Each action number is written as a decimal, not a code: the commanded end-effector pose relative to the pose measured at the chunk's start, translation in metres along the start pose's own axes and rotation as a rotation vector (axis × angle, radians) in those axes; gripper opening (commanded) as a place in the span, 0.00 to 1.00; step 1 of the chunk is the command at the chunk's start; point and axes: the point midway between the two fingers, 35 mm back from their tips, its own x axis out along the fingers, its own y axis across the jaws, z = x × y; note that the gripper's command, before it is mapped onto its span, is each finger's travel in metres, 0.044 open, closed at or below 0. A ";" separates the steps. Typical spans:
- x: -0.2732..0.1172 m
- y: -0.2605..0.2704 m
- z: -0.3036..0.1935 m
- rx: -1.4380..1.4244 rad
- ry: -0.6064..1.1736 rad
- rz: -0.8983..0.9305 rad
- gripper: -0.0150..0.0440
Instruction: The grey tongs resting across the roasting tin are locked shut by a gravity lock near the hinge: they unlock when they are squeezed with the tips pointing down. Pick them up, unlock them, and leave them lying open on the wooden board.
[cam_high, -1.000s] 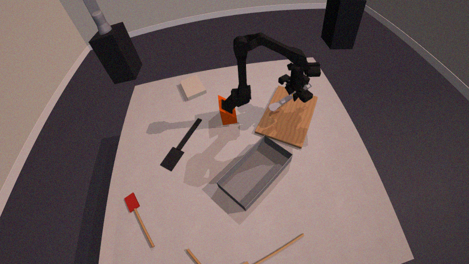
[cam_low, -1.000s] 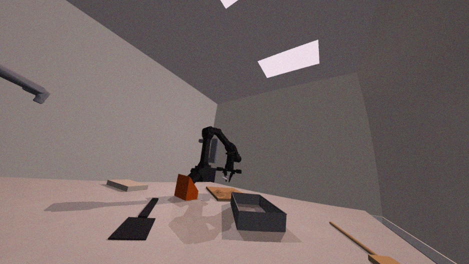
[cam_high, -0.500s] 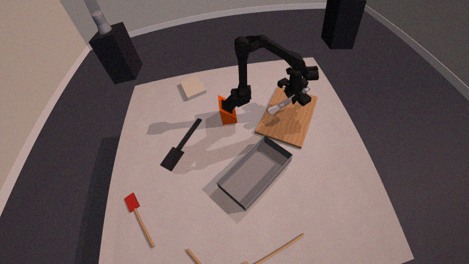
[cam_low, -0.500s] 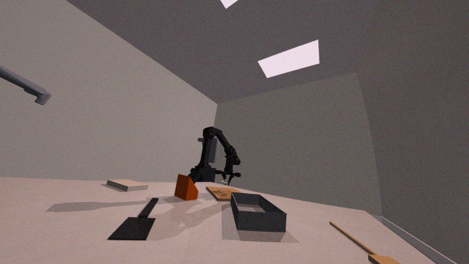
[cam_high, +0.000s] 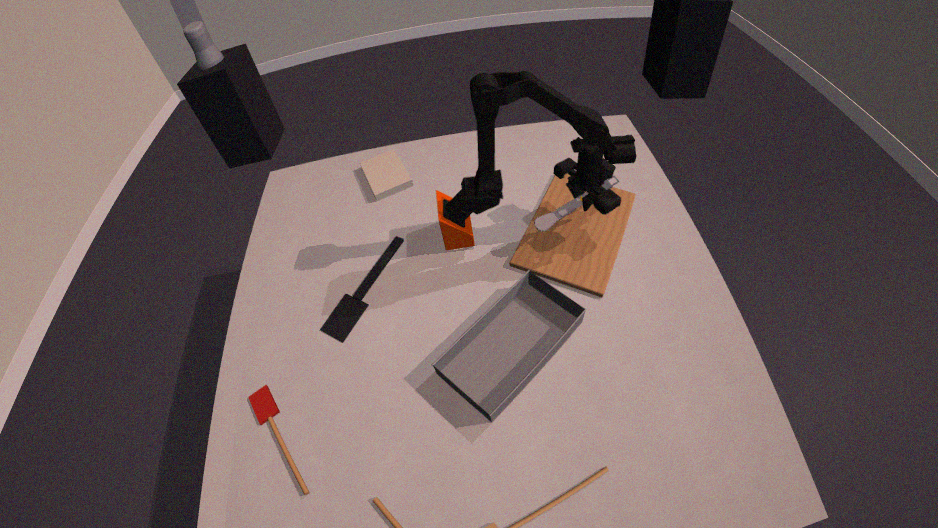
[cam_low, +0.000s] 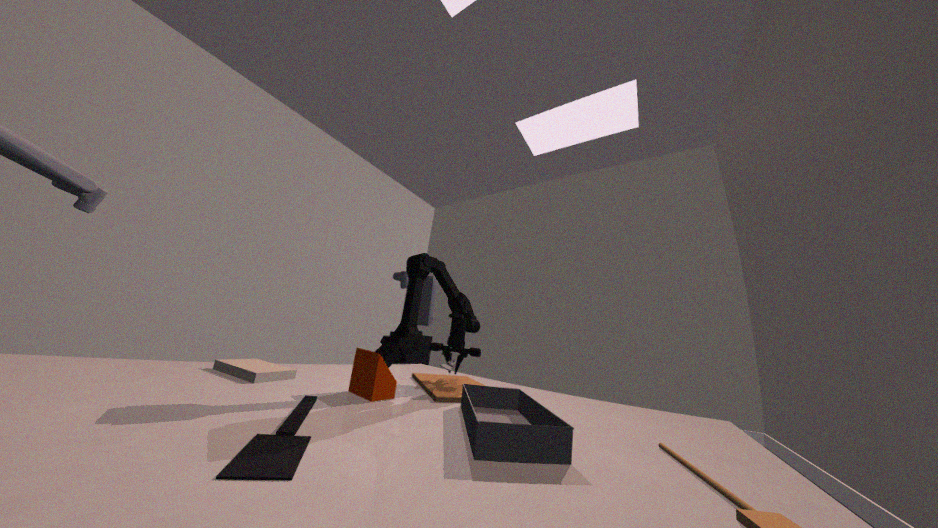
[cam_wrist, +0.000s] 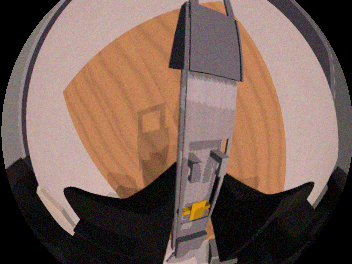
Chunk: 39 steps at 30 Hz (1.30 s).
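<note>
We see the gripper (cam_high: 588, 194) closed on the grey tongs (cam_high: 556, 214), its fingers pressed to a narrow gap against the two arms near the hinge end. The tongs hang above the far end of the wooden board (cam_high: 577, 242), not on the roasting tin (cam_high: 509, 343), which sits nearer the camera on the worktop (cam_high: 656, 393) with nothing across it. In the top view their long axis slants from the gripper down and to the left, with the rounded tips the lowest part, over the middle of the board's left edge. In the wrist view the tongs (cam_wrist: 203, 123) run straight away from the gripper (cam_wrist: 194, 223), a small yellow piece (cam_wrist: 195, 210) showing near the hinge, and the dark hinge-end cap shows against the board (cam_wrist: 114, 103) below. We cannot tell from these views whether the tips touch the wood. The arms lie close together along their whole length. In the exterior view the gripper (cam_low: 452, 357) hovers just above the board (cam_low: 446, 385), to the right of the orange wedge (cam_low: 370, 375).
</note>
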 end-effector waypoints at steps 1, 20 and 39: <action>0.000 0.000 0.000 0.000 0.000 0.000 0.36; -0.003 -0.001 0.004 0.000 0.001 0.001 1.00; -0.100 -0.007 0.131 0.015 -0.006 0.003 1.00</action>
